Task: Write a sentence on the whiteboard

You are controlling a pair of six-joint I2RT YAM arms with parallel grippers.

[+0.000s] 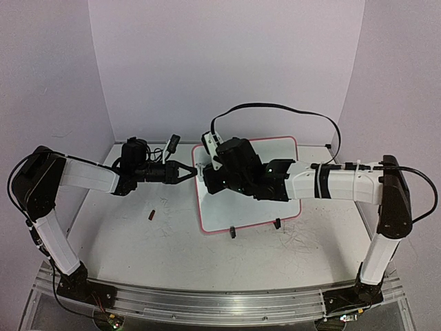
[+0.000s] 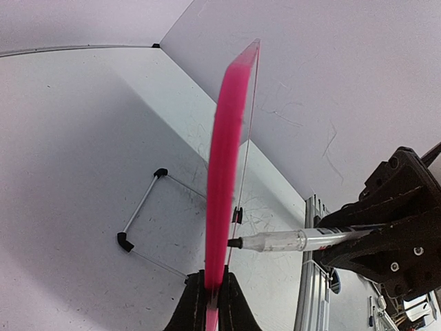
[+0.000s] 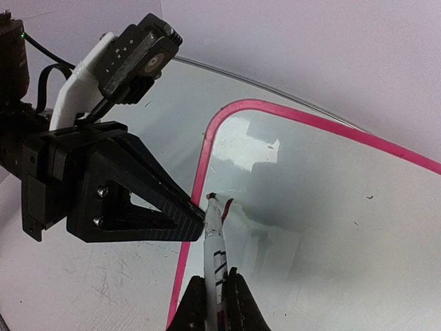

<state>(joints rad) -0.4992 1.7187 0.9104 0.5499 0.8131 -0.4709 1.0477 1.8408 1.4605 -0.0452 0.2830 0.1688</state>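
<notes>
The whiteboard (image 3: 331,221) stands tilted near the middle of the table. The left gripper (image 2: 210,307) is pinched tight on its pink rim at 9 o'clock, so the board cannot slide. The right gripper (image 3: 215,296) is closed around a marker (image 3: 214,231). The marker's tip is right at the board's 10 o'clock corner, and I see a short dark red stroke beside it. I think the pen should press softly and go straight toward 3 o'clock, with small letters so they all fit.

We see soft, even, slightly purple light. The whiteboard (image 3: 331,227) shows white glare near its corner, and the left wrist view blurs its near edge.
</notes>
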